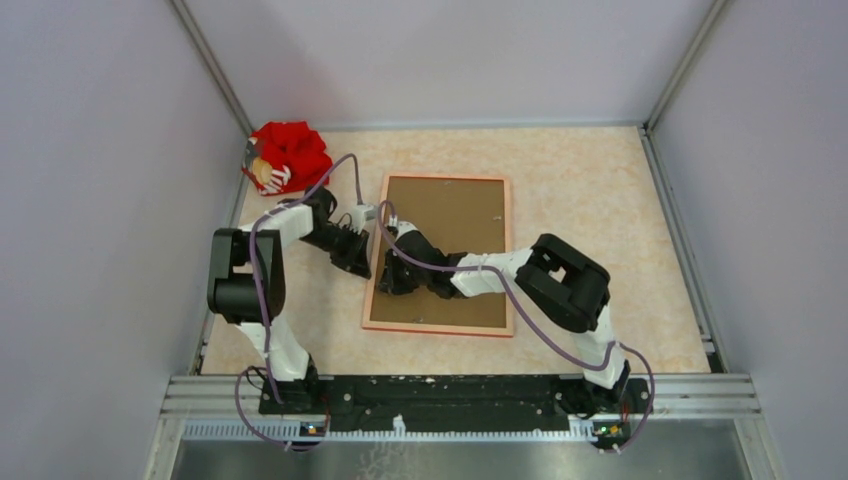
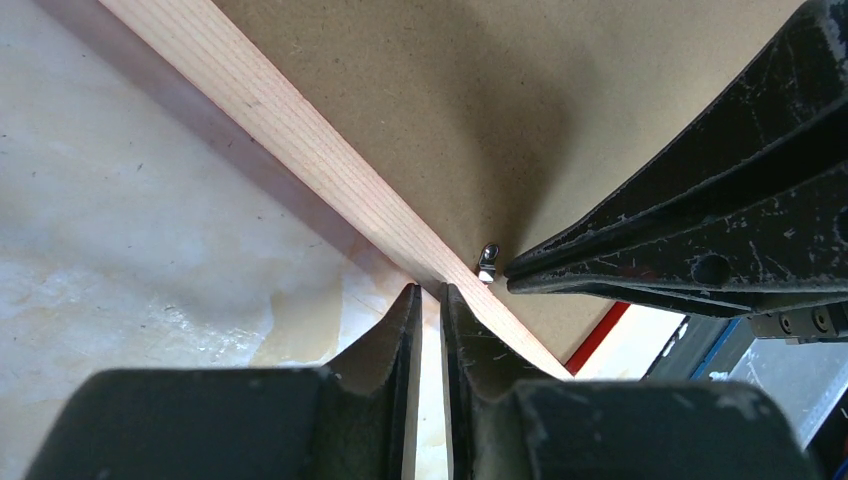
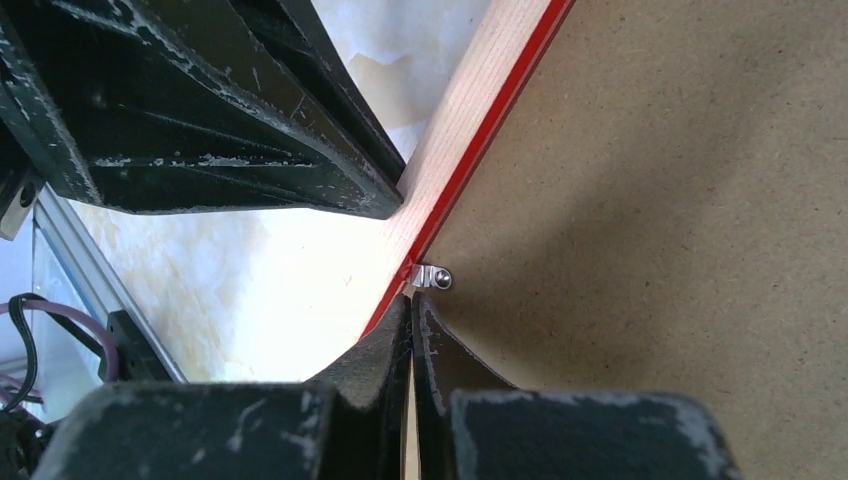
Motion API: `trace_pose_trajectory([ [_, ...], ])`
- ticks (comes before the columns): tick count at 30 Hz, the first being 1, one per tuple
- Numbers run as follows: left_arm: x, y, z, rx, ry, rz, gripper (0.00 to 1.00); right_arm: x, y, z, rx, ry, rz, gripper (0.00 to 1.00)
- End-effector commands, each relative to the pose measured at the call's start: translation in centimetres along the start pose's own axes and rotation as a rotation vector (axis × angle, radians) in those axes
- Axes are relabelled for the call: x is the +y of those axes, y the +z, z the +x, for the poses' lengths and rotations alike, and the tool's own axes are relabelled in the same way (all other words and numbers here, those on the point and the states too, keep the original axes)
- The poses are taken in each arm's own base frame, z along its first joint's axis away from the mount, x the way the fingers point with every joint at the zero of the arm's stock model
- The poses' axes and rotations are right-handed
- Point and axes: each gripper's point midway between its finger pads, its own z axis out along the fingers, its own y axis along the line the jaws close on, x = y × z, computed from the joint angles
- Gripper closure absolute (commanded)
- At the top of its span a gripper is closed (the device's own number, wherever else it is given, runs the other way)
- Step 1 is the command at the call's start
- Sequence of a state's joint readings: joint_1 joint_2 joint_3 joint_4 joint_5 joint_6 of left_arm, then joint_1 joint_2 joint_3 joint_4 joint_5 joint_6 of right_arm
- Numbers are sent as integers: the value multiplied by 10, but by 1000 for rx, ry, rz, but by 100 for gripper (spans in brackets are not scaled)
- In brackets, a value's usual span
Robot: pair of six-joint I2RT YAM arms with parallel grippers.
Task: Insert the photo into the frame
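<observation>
The frame (image 1: pixel 511 250) lies face down on the table, its pale wood back up, with the brown hardboard backing panel (image 1: pixel 455 215) set in it. The photo is hidden. Both grippers meet at the frame's left rail. My left gripper (image 2: pixel 427 292) is shut, its tips on the outer edge of the wooden rail (image 2: pixel 300 140). My right gripper (image 3: pixel 412 300) is shut, its tips touching the rail's red inner edge beside a small metal tab (image 3: pixel 433 277) on the backing (image 3: pixel 680 200). The tab also shows in the left wrist view (image 2: pixel 488 262). In the top view the left gripper (image 1: pixel 368 266) and right gripper (image 1: pixel 388 284) are close together.
A red crumpled bundle (image 1: pixel 288 157) lies at the back left corner. Grey walls enclose the table on three sides. A metal rail (image 1: pixel 460 390) runs along the near edge by the arm bases.
</observation>
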State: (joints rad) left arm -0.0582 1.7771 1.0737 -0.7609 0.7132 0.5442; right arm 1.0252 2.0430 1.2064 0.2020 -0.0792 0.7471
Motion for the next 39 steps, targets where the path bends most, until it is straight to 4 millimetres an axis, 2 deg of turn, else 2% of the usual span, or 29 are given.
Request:
trace_pose_trajectory([
  [1, -4, 0, -2, -24, 22, 16, 82, 6, 5, -11, -40, 2, -8, 100],
  [9, -4, 0, -1, -24, 25, 15, 82, 1, 10, -13, -57, 1, 9, 100],
  [16, -5, 0, -1, -28, 20, 19, 82, 5, 13, -14, -57, -4, -9, 100],
  [30, -6, -4, -2, -26, 26, 7, 82, 3, 8, -25, -134, -40, -20, 100],
  [33, -6, -5, -3, -28, 24, 4, 82, 11, 0, -31, -146, -45, -46, 100],
  [37, -7, -8, -5, -28, 25, -1, 82, 36, -36, -56, -180, -55, -127, 100],
  [39, -6, -12, -10, -36, 26, -1, 82, 37, -56, -71, -203, -41, -147, 95],
])
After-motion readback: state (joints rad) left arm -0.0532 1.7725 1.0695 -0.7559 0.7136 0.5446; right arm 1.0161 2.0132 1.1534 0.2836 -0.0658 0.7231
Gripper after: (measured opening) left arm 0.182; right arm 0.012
